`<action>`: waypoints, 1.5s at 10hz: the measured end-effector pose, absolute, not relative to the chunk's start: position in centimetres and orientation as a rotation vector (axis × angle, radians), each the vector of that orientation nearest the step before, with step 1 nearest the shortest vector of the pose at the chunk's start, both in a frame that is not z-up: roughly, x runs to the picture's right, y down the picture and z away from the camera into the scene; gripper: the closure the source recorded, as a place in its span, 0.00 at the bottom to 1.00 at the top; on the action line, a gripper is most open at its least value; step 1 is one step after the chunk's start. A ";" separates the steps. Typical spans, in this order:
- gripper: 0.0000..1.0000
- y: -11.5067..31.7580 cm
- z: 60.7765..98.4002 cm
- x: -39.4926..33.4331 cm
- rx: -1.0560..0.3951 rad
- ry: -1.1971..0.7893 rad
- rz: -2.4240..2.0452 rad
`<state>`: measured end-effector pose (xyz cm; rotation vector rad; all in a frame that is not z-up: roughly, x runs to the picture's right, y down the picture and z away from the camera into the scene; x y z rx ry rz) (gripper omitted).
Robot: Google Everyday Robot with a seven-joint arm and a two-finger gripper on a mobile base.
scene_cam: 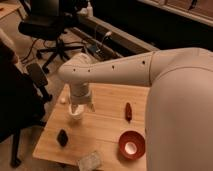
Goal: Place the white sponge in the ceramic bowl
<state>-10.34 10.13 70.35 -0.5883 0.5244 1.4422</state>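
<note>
The white sponge [90,161], a grey speckled flat block, lies at the table's front edge. To its right sits the ceramic bowl [131,145], red-brown with a white centre and nothing in it. My gripper [80,107] hangs at the end of the white arm that reaches in from the right. It is over the left part of the table, directly above a small white cup [75,115], and well behind and left of the sponge. Its fingers stand open and hold nothing.
A small black block [62,137] lies front left on the wooden table [107,125]. A dark red object [128,111] lies near the middle, and a small white bit [63,100] at the left edge. Office chairs [47,30] and a seated person [12,95] are to the left.
</note>
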 end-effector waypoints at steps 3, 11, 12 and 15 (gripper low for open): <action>0.35 10.1 70.3 -10.3 -0.588 0.524 1.442; 0.35 9.1 69.1 -12.3 -0.553 0.286 1.163; 0.35 9.2 68.4 -12.8 -0.553 0.227 1.070; 0.35 9.5 66.1 -12.6 -0.542 0.087 0.811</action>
